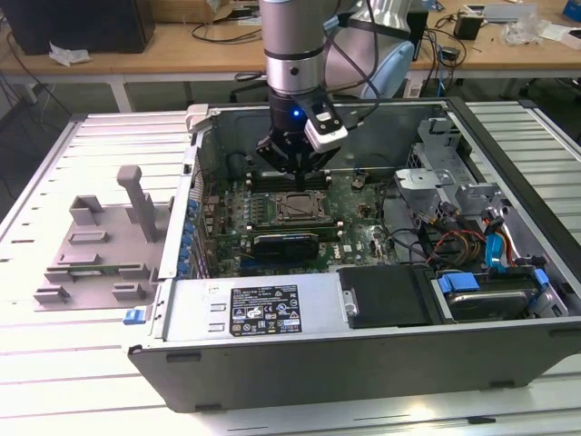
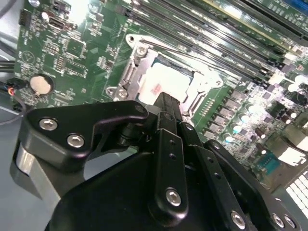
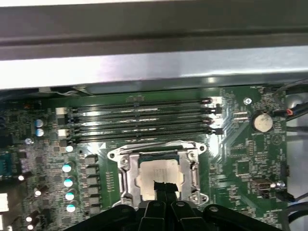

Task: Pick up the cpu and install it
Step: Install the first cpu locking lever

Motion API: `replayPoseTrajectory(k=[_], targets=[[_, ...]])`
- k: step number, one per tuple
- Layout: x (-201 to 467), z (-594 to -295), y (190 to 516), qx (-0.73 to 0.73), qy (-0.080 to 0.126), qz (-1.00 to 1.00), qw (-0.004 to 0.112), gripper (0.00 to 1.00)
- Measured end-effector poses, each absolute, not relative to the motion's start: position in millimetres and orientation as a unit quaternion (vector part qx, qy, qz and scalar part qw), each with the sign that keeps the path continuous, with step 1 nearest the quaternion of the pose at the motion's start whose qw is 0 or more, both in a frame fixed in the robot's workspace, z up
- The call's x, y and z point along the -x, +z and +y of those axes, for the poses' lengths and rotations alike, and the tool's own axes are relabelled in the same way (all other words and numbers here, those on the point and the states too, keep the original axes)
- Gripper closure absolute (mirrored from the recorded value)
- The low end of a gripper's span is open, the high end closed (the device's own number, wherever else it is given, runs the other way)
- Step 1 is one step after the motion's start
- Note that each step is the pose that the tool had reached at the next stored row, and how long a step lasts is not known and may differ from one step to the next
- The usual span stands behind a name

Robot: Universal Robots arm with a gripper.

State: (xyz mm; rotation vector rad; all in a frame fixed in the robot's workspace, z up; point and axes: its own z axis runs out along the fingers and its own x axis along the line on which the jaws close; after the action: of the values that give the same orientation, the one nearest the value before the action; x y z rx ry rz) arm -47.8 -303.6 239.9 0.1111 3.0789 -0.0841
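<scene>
The cpu (image 3: pixel 153 172) (image 2: pixel 166 81) is a pale shiny square lying flat inside the metal frame of the motherboard socket (image 3: pixel 124 179) (image 2: pixel 129 72) (image 1: pixel 300 207). My gripper (image 1: pixel 295 173) hangs just above the socket inside the open computer case (image 1: pixel 182 300). In both wrist views its black fingertips (image 3: pixel 160 187) (image 2: pixel 167 100) are pressed together over the near edge of the cpu with nothing between them. The fingers cover that edge of the chip.
Memory slots (image 3: pixel 139 120) run just behind the socket, with the case wall (image 3: pixel 154 62) beyond them. A coin battery (image 3: pixel 262 121) (image 2: pixel 40 85) sits to one side. The exterior view's right holds a drive cage and cables (image 1: pixel 472 236); a grey fixture (image 1: pixel 100 245) lies at its left.
</scene>
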Motion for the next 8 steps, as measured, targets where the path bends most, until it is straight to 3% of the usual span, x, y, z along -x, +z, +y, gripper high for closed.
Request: replayPoseTrajectory(k=[8], targets=[[47.8,-309.6,243.0,-0.035,-0.026,0.999,0.030,0.89]])
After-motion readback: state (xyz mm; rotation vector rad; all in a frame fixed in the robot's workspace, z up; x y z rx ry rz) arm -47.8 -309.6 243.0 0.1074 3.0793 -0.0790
